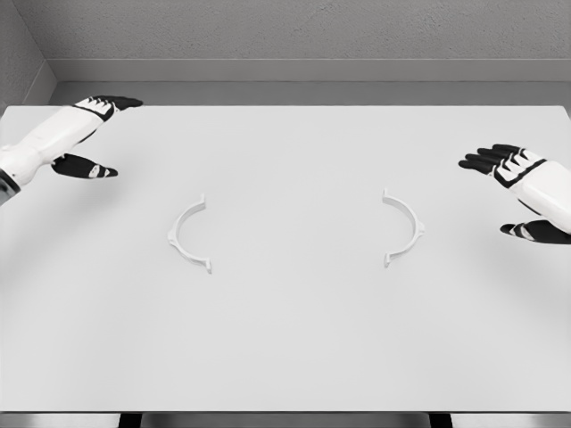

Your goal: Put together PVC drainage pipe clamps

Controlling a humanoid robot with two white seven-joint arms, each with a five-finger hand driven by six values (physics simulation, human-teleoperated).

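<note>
Lay flat and well apart mid-table as left clamp half (186, 234) and right clamp half (403, 228), probably light, stiff, thin plastic best pinched mid-arc, with left hand (87, 135) and right hand (517, 192) spread, empty.

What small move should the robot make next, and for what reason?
Probably bring the left hand down toward the left clamp half. Both hands are open and hold nothing, and the two white halves lie apart on the table, untouched. The right hand is a little nearer to the right clamp half, but either side could start.
</note>
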